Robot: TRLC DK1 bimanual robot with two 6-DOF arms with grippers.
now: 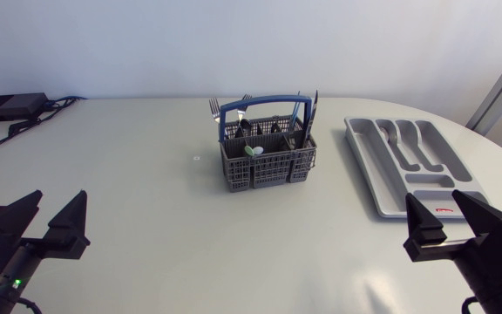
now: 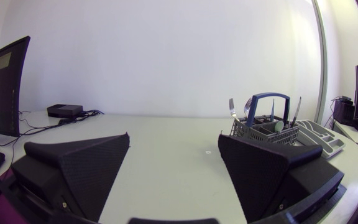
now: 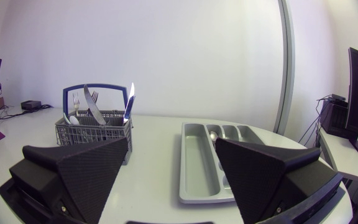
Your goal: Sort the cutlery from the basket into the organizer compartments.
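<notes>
Two pincers gape empty: left pincer (image 1: 57,199), right pincer (image 1: 432,199). The basket (image 1: 267,161) of cutlery (image 1: 312,113) stands well ahead, between them, and the tray (image 1: 366,170) lies just ahead of the right pincer. I would pinch one handle from above and lift it straight.

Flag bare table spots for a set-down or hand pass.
Bare: wide stretch left of the grey plastic basket with blue handle; the near side in front of it; strip between it and the grey moulded organizer tray. Crowded: the basket's upright cutlery; black box with cables, far-left corner.
</notes>
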